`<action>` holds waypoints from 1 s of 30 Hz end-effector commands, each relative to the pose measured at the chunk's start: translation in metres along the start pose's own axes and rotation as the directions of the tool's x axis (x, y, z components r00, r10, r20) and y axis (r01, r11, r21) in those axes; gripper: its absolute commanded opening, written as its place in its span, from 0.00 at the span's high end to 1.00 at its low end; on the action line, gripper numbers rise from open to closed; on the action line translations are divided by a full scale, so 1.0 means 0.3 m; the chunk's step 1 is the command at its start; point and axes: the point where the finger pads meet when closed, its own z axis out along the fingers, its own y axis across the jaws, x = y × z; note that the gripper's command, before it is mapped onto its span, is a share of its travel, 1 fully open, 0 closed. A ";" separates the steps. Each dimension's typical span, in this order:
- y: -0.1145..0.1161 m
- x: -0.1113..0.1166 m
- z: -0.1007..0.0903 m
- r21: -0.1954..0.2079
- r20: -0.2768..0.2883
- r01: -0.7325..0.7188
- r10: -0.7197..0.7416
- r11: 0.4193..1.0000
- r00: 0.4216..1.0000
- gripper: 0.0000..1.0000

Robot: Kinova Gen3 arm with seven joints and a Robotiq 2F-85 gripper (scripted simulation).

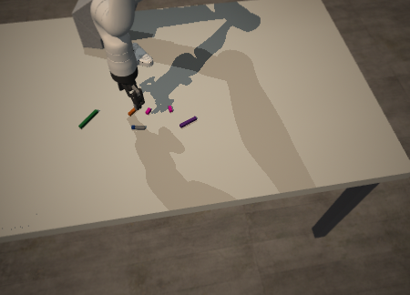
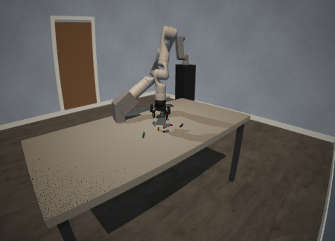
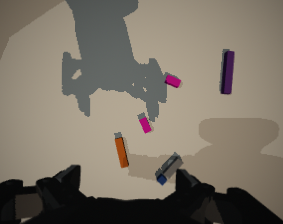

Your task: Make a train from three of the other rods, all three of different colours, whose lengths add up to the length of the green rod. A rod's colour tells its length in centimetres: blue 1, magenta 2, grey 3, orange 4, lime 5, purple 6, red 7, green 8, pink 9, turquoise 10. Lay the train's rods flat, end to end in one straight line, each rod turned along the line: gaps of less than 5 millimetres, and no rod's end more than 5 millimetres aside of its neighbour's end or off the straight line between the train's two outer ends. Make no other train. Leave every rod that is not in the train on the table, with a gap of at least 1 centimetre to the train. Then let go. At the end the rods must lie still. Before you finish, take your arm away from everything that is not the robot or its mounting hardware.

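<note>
My gripper (image 1: 138,106) (image 2: 160,117) (image 3: 128,178) is open and empty above the table. The blue rod (image 1: 133,127) (image 2: 164,132) (image 3: 161,179) lies end to end with the grey rod (image 1: 140,127) (image 2: 167,131) (image 3: 170,166), about in line, with no clear gap visible. The orange rod (image 1: 132,111) (image 2: 158,129) (image 3: 121,152) lies apart from them, at another angle. One magenta rod (image 1: 148,111) (image 2: 164,127) (image 3: 145,124) lies near the orange one; another magenta rod (image 1: 170,108) (image 2: 171,125) (image 3: 173,81) lies farther off. The green rod (image 1: 88,118) (image 2: 144,135) lies alone, outside the wrist view.
The purple rod (image 1: 188,122) (image 2: 181,125) (image 3: 227,72) lies apart, to the right in the top view. All rods lie on the pale table (image 1: 319,124) (image 2: 93,153). Shadows of the arm fall across the table around the rods.
</note>
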 end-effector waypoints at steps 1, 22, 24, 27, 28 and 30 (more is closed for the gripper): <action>-0.039 0.001 0.005 -0.025 0.005 0.097 -0.097 0.995 0.995 0.00; -0.053 0.025 0.015 -0.036 0.009 0.281 -0.281 0.959 0.960 0.76; -0.053 0.025 0.015 -0.036 0.009 0.281 -0.281 0.959 0.960 0.76; -0.053 0.025 0.015 -0.036 0.009 0.281 -0.281 0.959 0.960 0.76; -0.053 0.025 0.015 -0.036 0.009 0.281 -0.281 0.959 0.960 0.76; -0.053 0.025 0.015 -0.036 0.009 0.281 -0.281 0.959 0.960 0.76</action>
